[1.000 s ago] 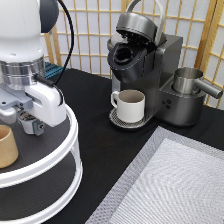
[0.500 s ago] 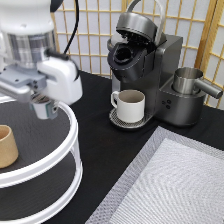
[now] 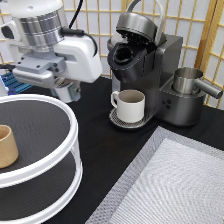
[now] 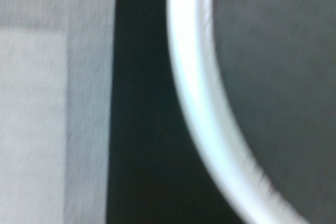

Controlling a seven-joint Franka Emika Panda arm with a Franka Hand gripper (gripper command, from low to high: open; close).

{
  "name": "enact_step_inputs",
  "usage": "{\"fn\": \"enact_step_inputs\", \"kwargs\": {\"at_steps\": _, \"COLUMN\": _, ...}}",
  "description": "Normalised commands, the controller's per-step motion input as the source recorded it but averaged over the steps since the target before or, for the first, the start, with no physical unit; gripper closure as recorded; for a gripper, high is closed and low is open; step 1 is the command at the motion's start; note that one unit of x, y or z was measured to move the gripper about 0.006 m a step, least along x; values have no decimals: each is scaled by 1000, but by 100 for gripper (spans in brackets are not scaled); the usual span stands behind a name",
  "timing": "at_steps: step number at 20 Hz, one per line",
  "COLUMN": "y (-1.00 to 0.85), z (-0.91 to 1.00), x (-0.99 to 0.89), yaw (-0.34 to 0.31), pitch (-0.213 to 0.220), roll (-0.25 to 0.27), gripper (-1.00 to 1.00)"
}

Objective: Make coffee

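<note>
Gripper (image 3: pixel 67 92) above the tiered stand's (image 3: pixel 74 131) far rim, left of the coffee maker (image 3: pixel 145 65); jaws shut. Best carried level toward the open chamber, clear of the mug (image 3: pixel 131 105).

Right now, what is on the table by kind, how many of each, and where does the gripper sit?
Coffee machine, lid open: 1
White mug on its drip tray: 1
Tan cup on the tiered stand: 1
Tiered stand: 1
Metal jug: 1
Grey mat: 1
Total: 6
No coffee pod shows. The gripper hangs above the stand's far edge.
</note>
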Motion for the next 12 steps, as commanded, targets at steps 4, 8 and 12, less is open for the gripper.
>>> {"fn": "enact_step_inputs", "kwargs": {"at_steps": 4, "y": 449, "z": 478, "x": 190, "yaw": 32, "pitch": 0, "roll": 281, "gripper": 100}}
{"fn": "enact_step_inputs", "kwargs": {"at_steps": 8, "y": 453, "z": 551, "x": 84, "yaw": 16, "pitch": 0, "roll": 262, "gripper": 100}}
{"fn": "enact_step_inputs", "kwargs": {"at_steps": 12, "y": 461, "z": 619, "x": 11, "yaw": 0, "pitch": 0, "roll": 240, "gripper": 100}}
